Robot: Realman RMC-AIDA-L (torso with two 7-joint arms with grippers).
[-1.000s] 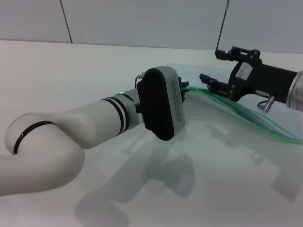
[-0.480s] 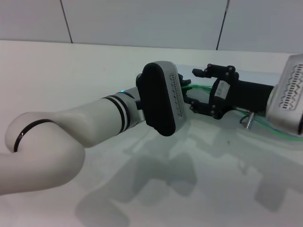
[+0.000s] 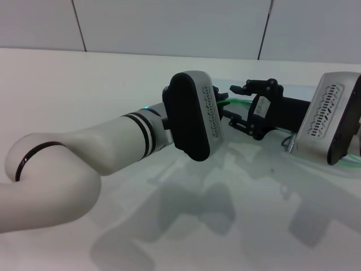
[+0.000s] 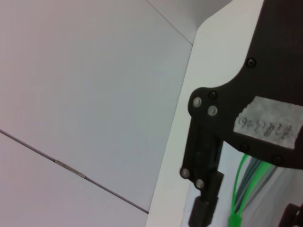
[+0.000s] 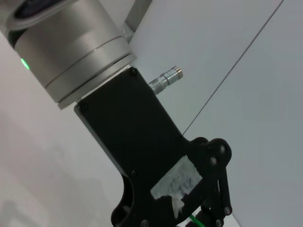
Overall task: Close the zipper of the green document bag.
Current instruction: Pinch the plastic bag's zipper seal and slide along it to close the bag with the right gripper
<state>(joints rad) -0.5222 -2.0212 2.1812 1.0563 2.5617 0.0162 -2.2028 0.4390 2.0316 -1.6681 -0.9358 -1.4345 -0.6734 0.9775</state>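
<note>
On the white counter point(image 3: 84, 84), the green document bag point(image 3: 285, 164) is seen lying flat at the robot's right, largely hidden behind the two arms. Its translucent surface is only faintly made out against the counter. The zipper point(image 3: 240, 102) appears as a thin bright green line emerging between the two pincers, and a further stretch of it is glimpsed at the far right edge of the head view. In the left wrist view the zipper point(image 4: 238, 189) is shown as green strands running down to a small green tab near the picture's edge.

The left pincer point(image 3: 221, 100) is reached across from the left, its fingers mostly concealed behind the black-and-grey wrist housing; whether they are parted or closed cannot be told. It is placed at the end of the green strip.

The right pincer point(image 3: 240, 104) is extended from the right toward the left one, its black fingers point(image 3: 256, 86) spread apart, one above and one below the green strip, with nothing visibly clamped between them. The two pincers are set just beside each other.
</note>
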